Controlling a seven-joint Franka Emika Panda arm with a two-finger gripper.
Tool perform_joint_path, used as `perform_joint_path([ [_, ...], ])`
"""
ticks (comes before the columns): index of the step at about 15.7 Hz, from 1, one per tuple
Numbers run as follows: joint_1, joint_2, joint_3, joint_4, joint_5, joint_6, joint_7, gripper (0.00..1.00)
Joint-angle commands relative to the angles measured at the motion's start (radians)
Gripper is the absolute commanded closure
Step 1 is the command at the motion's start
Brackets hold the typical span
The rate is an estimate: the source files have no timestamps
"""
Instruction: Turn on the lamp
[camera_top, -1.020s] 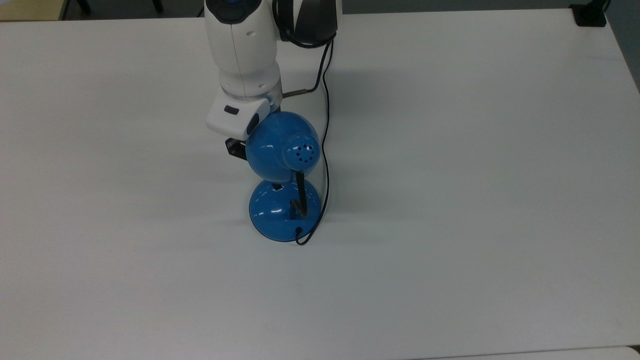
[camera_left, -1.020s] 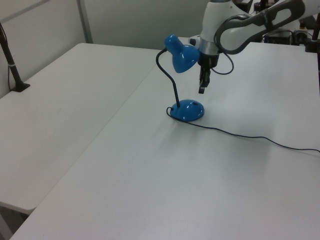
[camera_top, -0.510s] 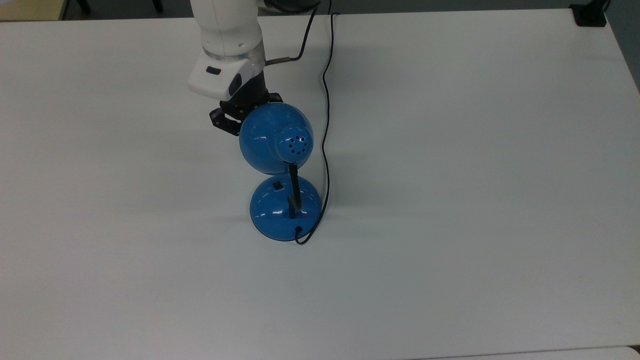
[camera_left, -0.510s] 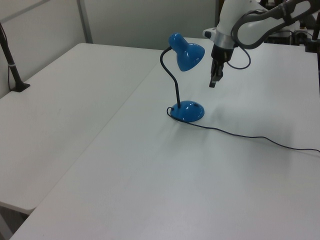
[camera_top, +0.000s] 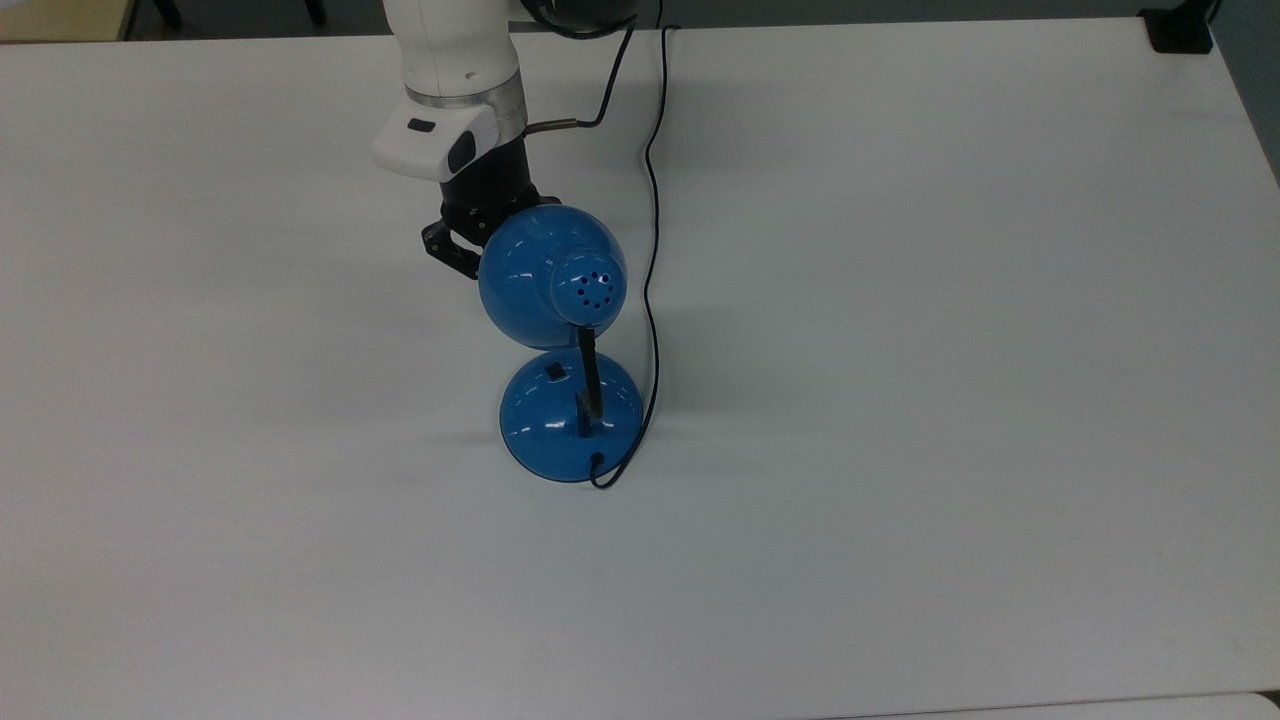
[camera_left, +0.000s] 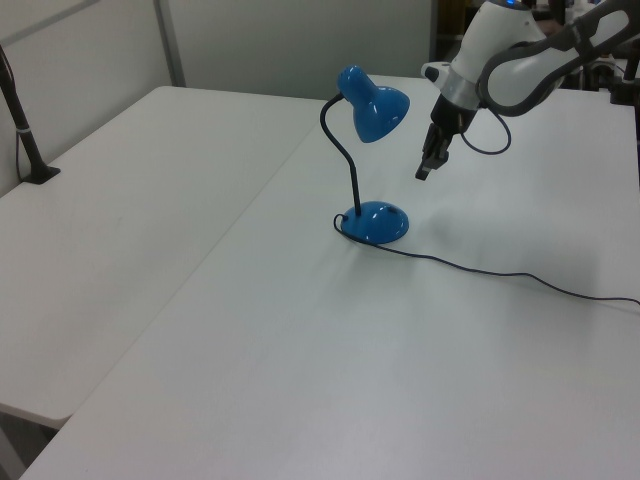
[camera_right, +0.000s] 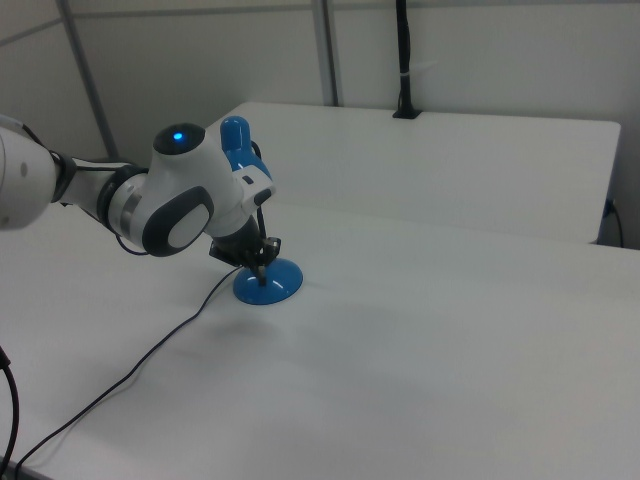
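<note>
Since a second ago the gripper (camera_left: 424, 172) has drawn back from above the lamp's base and now hangs in the air beside the shade, touching nothing, while the lamp's shade has shifted a little. One blue lamp (camera_left: 371, 220) stands upright near the middle of the white table (camera_top: 900, 400), its thin black cord (camera_left: 480, 270) trailing off to the left view's right; no writing can be read on anything. From the top view the small black switch (camera_top: 553, 371) on the base and the shade's vent holes show, whereas the left view shows the curved black neck and the fingers drawn together, holding nothing.
</note>
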Motion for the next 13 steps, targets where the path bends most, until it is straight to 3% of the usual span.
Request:
perform_joint_path([
  [1, 0.006, 0.018, 0.018, -0.027, 0.105, 0.081, -0.085, 1.00],
  [4, 0.004, 0.066, 0.032, -0.010, 0.180, 0.123, -0.150, 1.00],
  [7, 0.001, 0.118, 0.060, 0.016, 0.200, 0.138, -0.161, 1.00],
  [13, 0.003, 0.189, 0.069, 0.111, 0.254, 0.140, -0.159, 1.00],
])
